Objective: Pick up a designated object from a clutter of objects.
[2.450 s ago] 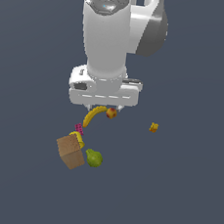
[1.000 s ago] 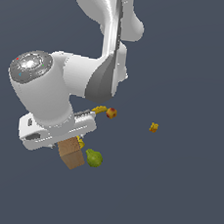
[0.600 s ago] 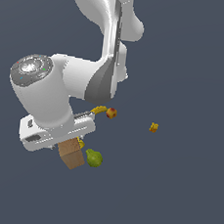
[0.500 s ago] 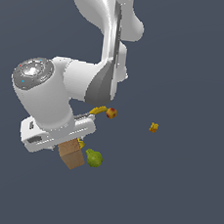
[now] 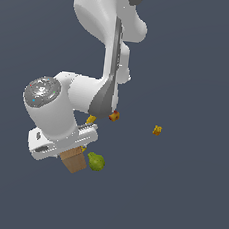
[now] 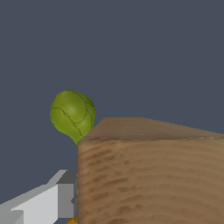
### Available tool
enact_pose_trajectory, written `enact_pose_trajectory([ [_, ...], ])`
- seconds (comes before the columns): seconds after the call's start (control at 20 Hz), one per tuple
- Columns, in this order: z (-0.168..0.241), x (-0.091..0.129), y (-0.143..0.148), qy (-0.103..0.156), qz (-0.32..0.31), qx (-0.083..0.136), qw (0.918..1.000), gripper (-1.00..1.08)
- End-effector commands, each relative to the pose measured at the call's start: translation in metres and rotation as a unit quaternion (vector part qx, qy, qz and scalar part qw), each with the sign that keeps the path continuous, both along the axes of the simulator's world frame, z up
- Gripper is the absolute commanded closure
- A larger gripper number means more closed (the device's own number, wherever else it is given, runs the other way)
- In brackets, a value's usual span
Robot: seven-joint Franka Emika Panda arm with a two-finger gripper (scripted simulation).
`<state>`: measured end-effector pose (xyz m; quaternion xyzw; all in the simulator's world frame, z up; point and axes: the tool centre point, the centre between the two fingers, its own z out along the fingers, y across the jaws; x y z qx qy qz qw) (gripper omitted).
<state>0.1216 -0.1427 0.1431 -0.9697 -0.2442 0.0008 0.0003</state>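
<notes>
- Handling estimate for the brown block [image 5: 75,161]: rigid, flat-faced, probably light; wood-grain sides should hold well if pinched across two opposite vertical faces.
- Appearance: box-shaped, tan top, darker banded grain on the side; fills the lower right of the wrist view.
- Location: lower left of the exterior view, under the gripper [image 5: 71,151], green pear [image 5: 96,162] just beside it.
- Jaws: one finger [image 6: 48,199] sits against the block's side; grasp state cannot be told.

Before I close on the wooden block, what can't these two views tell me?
- Gripper: exterior view, the arm's wrist housing covers it; wrist view shows one finger beside the wooden block, the other out of sight. Open or shut is unclear.
- Wooden block: top hidden under the arm; cut off by the wrist picture's edges.
- Banana: mostly behind the arm.
- Pear: contact with block unclear.
</notes>
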Motion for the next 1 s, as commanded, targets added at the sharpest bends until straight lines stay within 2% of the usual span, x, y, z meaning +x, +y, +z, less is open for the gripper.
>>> enact_pose_trajectory([
  [0.0, -0.001, 0.001, 0.000, -0.001, 0.000, 0.000, 1.0000, -0.92],
  [0.05, 0.000, 0.001, 0.000, -0.001, 0.000, 0.000, 1.0000, -0.92],
  [0.1, 0.000, 0.001, 0.000, -0.001, 0.000, 0.000, 1.0000, 1.08],
  [0.65, 0.000, 0.001, 0.000, 0.000, 0.000, 0.000, 1.0000, 1.08],
  [0.95, 0.014, 0.000, 0.009, 0.000, 0.000, 0.000, 1.0000, 1.08],
])
